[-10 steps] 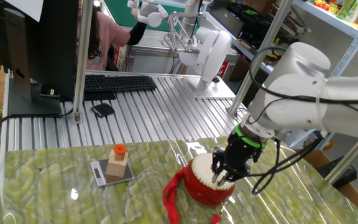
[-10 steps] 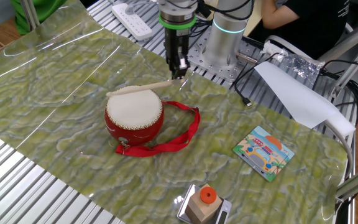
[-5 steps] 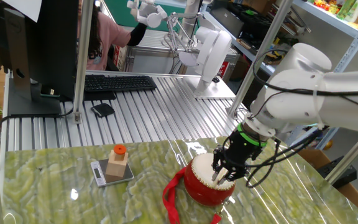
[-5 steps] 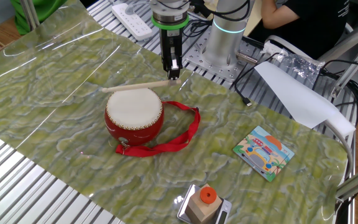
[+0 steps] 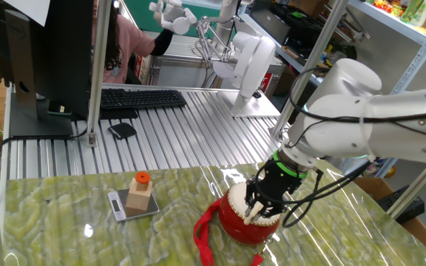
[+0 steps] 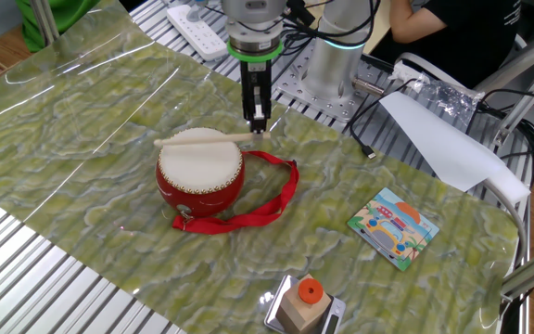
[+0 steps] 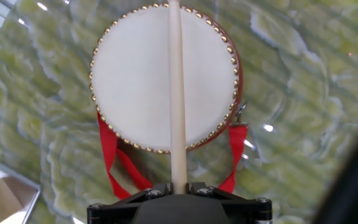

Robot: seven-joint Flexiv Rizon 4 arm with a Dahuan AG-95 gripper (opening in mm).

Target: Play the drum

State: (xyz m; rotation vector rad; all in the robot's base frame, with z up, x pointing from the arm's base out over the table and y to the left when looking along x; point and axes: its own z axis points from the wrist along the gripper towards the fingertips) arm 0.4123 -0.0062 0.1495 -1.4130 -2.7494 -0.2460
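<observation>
on a table (image 6: 82,121) covered with a glossy green marbled sheet sits the drum (image 6: 199,173), red-bodied with a cream skin ringed by brass studs, its red ribbon strap (image 6: 267,199) looping out over the sheet. around it lie a colourful picture card (image 6: 393,226) and a wooden block with an orange cap (image 6: 302,304) on a small scale. behind the sheet runs ribbed metal decking with a keyboard (image 5: 140,98), a white power strip (image 6: 193,19), and shelving to one side.

the gripper (image 6: 257,119) points down beside the drum's rim, clenched on one end of a pale wooden stick (image 6: 207,138). compared with a second ago, the stick has dropped from hovering just over the far edge to lying across the skin, and the hand sits lower and closer over the drum.

no readable writing shows on any object; the card's print is too small to make out.
</observation>
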